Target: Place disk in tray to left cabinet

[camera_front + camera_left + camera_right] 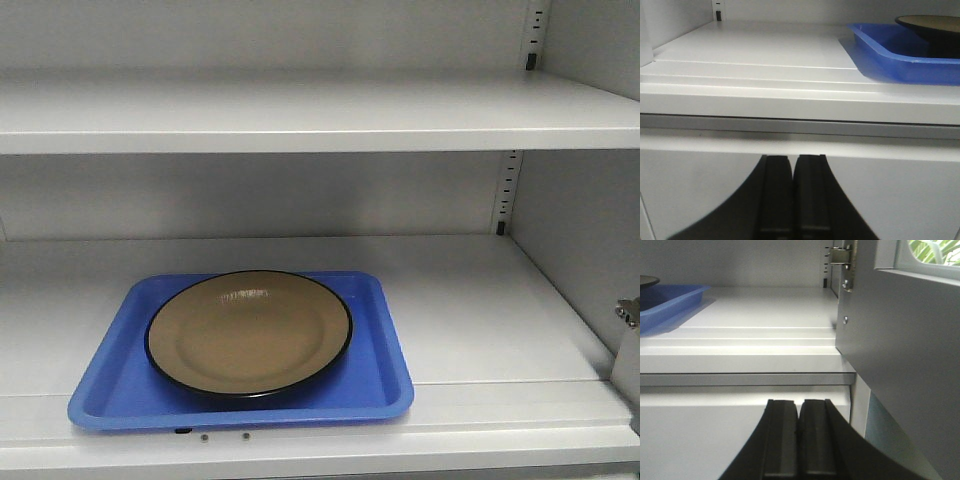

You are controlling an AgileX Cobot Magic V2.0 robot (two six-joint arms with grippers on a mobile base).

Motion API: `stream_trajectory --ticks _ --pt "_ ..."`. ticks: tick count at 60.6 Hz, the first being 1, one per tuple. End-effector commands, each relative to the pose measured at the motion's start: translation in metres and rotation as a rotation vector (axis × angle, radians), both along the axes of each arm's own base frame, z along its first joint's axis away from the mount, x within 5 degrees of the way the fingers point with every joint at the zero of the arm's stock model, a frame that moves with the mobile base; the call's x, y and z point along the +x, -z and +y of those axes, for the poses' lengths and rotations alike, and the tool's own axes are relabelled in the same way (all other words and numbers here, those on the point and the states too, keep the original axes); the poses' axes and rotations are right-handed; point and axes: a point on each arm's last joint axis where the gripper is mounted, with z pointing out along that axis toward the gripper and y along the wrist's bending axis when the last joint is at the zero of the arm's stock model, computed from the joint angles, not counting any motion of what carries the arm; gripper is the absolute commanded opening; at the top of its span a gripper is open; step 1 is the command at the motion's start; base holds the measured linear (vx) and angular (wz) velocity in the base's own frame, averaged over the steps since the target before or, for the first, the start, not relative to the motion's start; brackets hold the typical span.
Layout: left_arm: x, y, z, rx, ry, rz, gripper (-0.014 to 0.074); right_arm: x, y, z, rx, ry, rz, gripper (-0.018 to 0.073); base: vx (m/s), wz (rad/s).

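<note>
Black fingers of the left gripper (792,197) fill the bottom of the left wrist view, pressed together with no gap and nothing between them; the right gripper (799,437) shows the same in its own view, jaws closed and empty; both sit below and in front of the shelf's front lip, clear of the load.

Rectangular bright blue plastic tray (380,385) with rounded corners rests on the lower shelf of the light grey-white metal cabinet (480,300), toward the shelf's left half, its near rim just behind the front edge; large round tan plate with a glossy face and thin black rim, the disk (250,330), lies flat inside the tray, roughly centred and filling most of its width; the upper shelf (320,110) carries nothing visible.

Governing relation: the tray lies between the two arms, above and beyond both; from the left gripper it stands up and to the right (900,55), from the right gripper up and to the left (670,297); its long axis runs parallel to the shelf's front edge; the left arm appears the nearer; a grey cabinet door (900,365) hangs close on the right arm's outer side.

Judgement: placement looks complete; little remains beyond keeping both arms clear.
</note>
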Motion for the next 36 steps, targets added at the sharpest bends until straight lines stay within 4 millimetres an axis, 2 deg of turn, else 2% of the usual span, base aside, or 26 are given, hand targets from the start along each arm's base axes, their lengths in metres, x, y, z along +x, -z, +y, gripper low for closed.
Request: stream_trajectory --ticks 1,36 --pt "0.0008 -0.0009 0.0007 -0.002 -0.009 -0.066 0.0013 0.0 -0.0014 0.0001 0.002 0.003 -0.08 -0.0008 0.0 0.0" --pt "0.0008 -0.0009 0.0007 -0.002 -0.009 -0.066 0.0013 0.0 -0.0014 0.0001 -0.002 0.002 -0.08 -0.0008 0.0 0.0"
